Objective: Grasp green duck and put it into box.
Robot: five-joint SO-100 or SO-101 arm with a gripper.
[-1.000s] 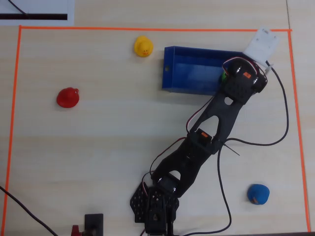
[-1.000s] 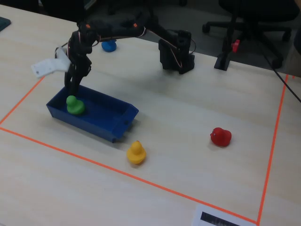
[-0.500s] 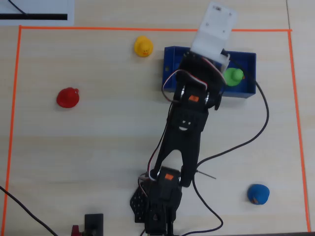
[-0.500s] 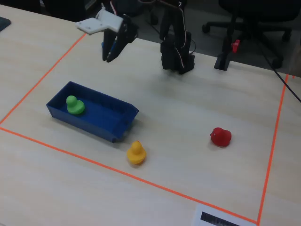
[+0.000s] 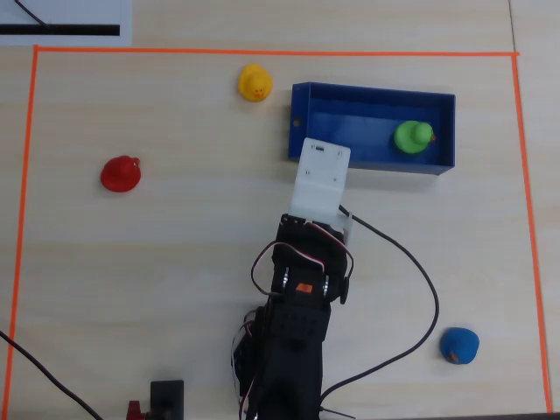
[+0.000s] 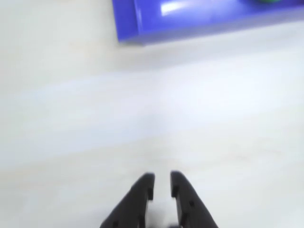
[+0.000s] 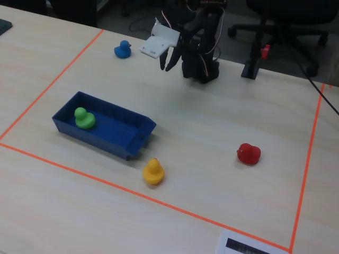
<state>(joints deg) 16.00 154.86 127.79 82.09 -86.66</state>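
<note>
My hand (image 6: 162,183) has pulled well back from the box (image 5: 302,96) since half a second ago, when it hung over the box's near wall in the overhead view; now my arm is folded close to its base and the hand hovers over bare tabletop (image 5: 175,254). In the wrist view my two fingertips (image 6: 145,184) stand almost together with only a narrow gap, gripping nothing, and the box shows only as a blue corner at the top edge. The green duck (image 5: 411,136) has not moved: it sits inside the box at the right end in the overhead view, the left end in the fixed view (image 7: 83,117). The yellow duck (image 5: 254,83), red duck (image 5: 120,173) and blue duck (image 5: 458,345) stay where they were, outside the box.
</note>
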